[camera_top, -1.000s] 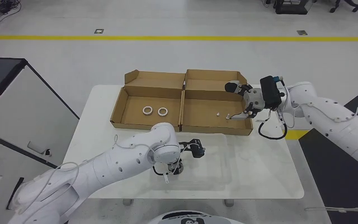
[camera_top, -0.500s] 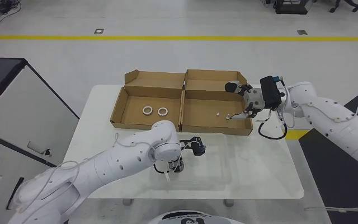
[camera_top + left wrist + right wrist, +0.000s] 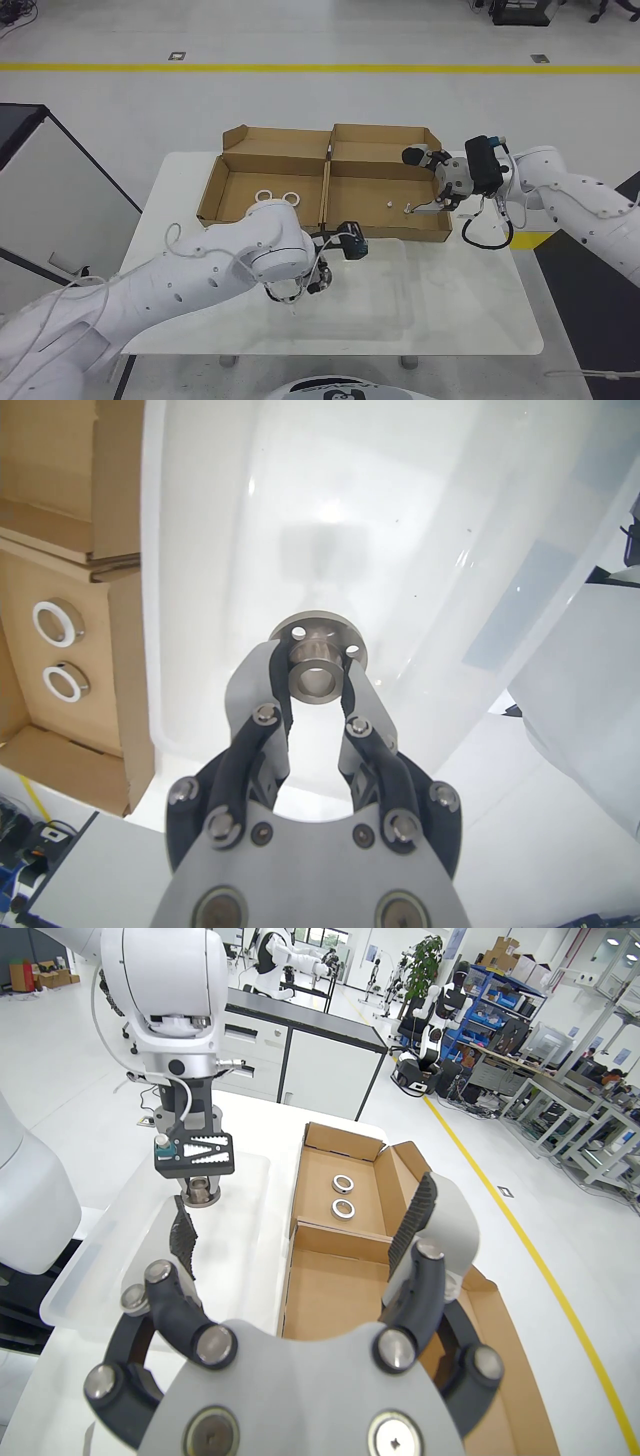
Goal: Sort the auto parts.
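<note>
Between the pads of the left gripper: 1 flanged bushing, steel-grey, pinched across its sleeve from both sides, flange downward, 2 bolt holes visible. Held upright over the clear bin, well clear of the bin floor, to judge by the shadow lying apart beneath. Just beside the bin, along its far rim: 1 cardboard box, 2 compartments, flaps open. Left compartment: 2 white-faced rings, lying flat, near each other, not touching. Right compartment: 2 small pale parts, too small to identify. Above that right compartment, near its outer wall: right gripper, jaws spread wide, nothing between them. Step in hand, as judged: transfer of the bushing from bin to box. Proper compartment not determinable from the contents alone, the bushing matching neither lot. For good execution: keep the pinch firm on the sleeve and the axis vertical; raise until the flange clears both the bin rim and the box wall before any sideways travel; keep well apart from the right gripper; lower close to the cardboard floor, on a bare patch away from the rings, before opening, to prevent rolling or knocking.
</note>
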Controlling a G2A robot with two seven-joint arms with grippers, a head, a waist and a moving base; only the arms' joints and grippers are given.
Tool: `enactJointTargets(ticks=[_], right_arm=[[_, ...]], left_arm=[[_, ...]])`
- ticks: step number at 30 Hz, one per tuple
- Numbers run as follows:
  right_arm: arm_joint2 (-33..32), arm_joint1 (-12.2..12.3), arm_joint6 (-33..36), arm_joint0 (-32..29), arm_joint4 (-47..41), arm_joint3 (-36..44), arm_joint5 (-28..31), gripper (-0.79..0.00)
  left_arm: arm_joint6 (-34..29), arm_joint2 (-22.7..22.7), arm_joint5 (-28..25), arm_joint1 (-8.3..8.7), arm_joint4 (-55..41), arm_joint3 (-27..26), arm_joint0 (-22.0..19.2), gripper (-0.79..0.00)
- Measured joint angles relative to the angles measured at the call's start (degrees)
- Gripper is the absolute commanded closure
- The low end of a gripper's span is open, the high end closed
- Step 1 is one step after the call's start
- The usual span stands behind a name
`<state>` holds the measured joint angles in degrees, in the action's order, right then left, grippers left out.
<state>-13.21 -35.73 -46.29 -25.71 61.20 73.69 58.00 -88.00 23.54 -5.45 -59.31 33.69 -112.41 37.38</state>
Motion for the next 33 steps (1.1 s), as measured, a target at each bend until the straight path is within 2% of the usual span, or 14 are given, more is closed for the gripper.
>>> enactJointTargets(ticks=[9, 12, 15, 21, 25, 33], right_arm=[[0.0, 0.0, 0.0, 0.0, 0.0, 0.0, 0.0, -0.785], [0.0, 0.0, 0.0, 0.0, 0.0, 0.0, 0.0, -0.785], [0.0, 0.0, 0.0, 0.0, 0.0, 0.0, 0.0, -0.785], [0.0, 0.0, 0.0, 0.0, 0.0, 0.0, 0.0, -0.785], [0.0, 0.0, 0.0, 0.0, 0.0, 0.0, 0.0, -0.785], [0.0, 0.0, 0.0, 0.0, 0.0, 0.0, 0.0, -0.785]], left_arm=[[0.0, 3.2, 3.1, 5.05, -3.4, -7.4, -2.7, 0.000], [0.4, 6.6, 3.2, 6.58, -5.3, -9.5, -1.6, 0.000], [3.7, 11.2, 0.9, 8.08, -8.9, -10.3, 1.2, 0.000], [11.6, 21.1, -7.4, 11.42, -14.8, -8.8, 9.2, 0.000], [18.9, 27.2, -14.3, 13.22, -18.9, -5.4, 15.7, 0.000], [31.5, 35.4, -31.7, 15.08, -28.1, -0.2, 25.1, 0.000]])
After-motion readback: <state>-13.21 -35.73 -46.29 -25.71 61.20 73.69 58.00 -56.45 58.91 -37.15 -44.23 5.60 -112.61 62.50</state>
